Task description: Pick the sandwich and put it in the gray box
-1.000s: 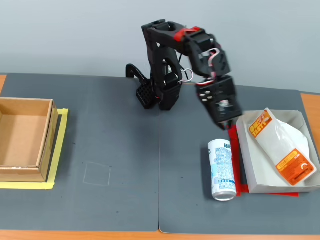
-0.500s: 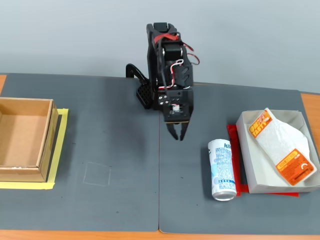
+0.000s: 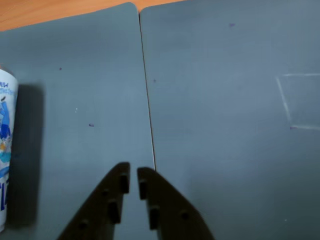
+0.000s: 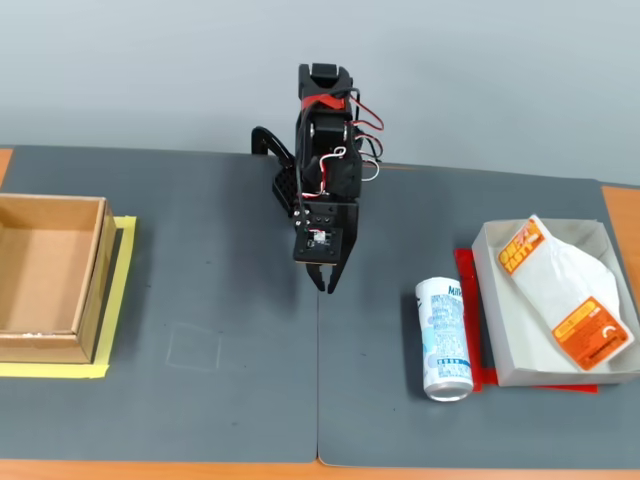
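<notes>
The sandwich (image 4: 560,290) lies in the gray box (image 4: 497,330), at three o'clock from the nearly closed, empty tool (image 4: 324,282).

A plain pale blue-gray wall (image 4: 520,70) fills the space behind the table, bare and evenly lit, with no strong shadows. The tabletop is orange-brown wood (image 4: 620,205), showing only at the corners and along the near edge. Two dark gray mats (image 4: 200,230) cover nearly all of it, laid side by side and meeting at a thin straight seam (image 3: 148,115) down the middle. On the left mat in the fixed view, a faint chalk-like square outline (image 4: 195,348) is drawn.
</notes>
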{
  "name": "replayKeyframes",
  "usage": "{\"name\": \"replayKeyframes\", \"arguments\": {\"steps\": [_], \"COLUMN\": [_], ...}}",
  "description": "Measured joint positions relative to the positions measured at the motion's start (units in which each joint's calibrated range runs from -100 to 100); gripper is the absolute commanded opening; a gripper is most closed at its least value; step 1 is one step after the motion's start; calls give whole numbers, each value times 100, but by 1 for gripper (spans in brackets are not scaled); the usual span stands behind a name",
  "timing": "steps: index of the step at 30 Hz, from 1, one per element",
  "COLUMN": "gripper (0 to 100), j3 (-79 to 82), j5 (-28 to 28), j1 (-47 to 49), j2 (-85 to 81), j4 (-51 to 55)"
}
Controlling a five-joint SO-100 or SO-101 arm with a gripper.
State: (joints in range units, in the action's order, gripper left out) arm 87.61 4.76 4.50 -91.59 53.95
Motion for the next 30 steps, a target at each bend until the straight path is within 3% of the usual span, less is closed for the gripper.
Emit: {"name": "replayKeyframes", "arguments": {"steps": [11, 30], "gripper": [2, 2], "j3": [988, 1185], "j5": [-430, -464], "j1": [-88, -88], "j2": [-714, -731], "j4": [-9, -173]}}
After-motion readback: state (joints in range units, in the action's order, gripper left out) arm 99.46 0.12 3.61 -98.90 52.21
